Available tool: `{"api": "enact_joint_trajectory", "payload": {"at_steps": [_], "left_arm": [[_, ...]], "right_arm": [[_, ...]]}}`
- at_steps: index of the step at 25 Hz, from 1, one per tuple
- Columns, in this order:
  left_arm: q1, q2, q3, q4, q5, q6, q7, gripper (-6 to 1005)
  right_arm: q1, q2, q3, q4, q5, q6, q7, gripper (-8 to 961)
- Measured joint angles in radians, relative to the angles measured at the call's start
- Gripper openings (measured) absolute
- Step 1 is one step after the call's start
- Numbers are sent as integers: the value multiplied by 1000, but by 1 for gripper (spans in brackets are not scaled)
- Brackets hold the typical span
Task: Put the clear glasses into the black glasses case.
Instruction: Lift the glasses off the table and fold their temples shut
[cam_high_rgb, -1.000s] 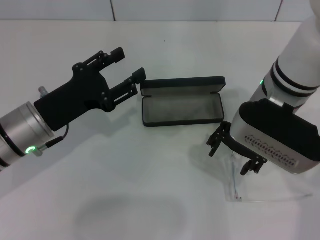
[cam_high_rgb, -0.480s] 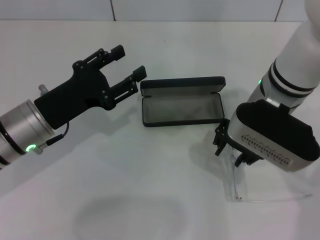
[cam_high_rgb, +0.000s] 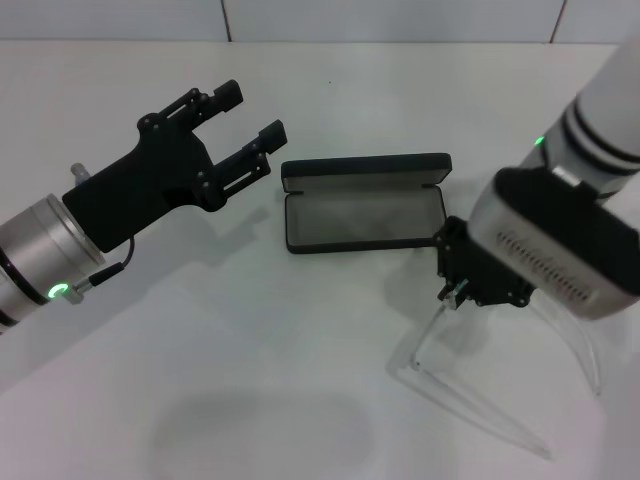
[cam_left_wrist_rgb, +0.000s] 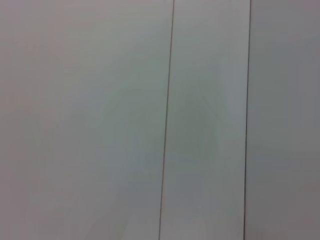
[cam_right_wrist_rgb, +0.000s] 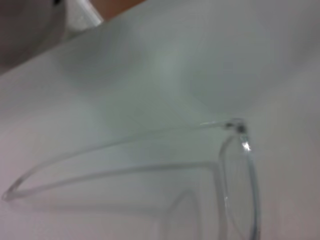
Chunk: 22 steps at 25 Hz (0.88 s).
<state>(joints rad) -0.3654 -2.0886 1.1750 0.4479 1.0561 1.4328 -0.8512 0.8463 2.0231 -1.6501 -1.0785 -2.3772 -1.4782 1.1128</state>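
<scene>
- The clear glasses (cam_high_rgb: 470, 385) are seen just below the right gripper (cam_high_rgb: 455, 290), apparently pinched at the front frame by its closed fingers, with both thin arms trailing down and outward toward the near edge of the white table (cam_high_rgb: 300, 400).
- In the right wrist view the clear glasses (cam_right_wrist_rgb: 150, 165) are shown with lens and one long arm over the table; the fingers themselves are not seen there.
- The black glasses case (cam_high_rgb: 365, 205) is found open, lid up at the back, grey lining exposed, just beside the right gripper's fingers on their inner side.
- The case's long axis is laid across the table; the glasses' front is judged to need aligning with it.
- The right arm is clearly the nearer one to both things.
- The left gripper (cam_high_rgb: 245, 125) is held with fingers spread apart and empty, near the far end of the case.
</scene>
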Motion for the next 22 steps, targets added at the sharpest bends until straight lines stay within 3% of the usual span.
{"api": "enact_joint_trajectory", "payload": {"at_steps": [3,9,11,12,17,22], "left_arm": [[1,0,0,0,0,0,2,708],[0,-1,1,0,0,0,2,708],[-1,-2,4,0,0,2,2,708],[-2,-2,4,0,0,6,3,708],[-2,-5,9,0,0,47,5,708],[-10,-5,11,0,2,97,7,708]], "right_arm": [[-41,-1,103,-33,37,-31,-23,64],[-118,-4,306,-57,139,-47,-31,14],[-126,-4,332,-51,154,-46,-32,14],[-145,-4,409,-28,199,-42,-33,14],[-173,-5,576,59,320,-42,-8,15],[-150,-12,715,201,407,-26,132,15]]}}
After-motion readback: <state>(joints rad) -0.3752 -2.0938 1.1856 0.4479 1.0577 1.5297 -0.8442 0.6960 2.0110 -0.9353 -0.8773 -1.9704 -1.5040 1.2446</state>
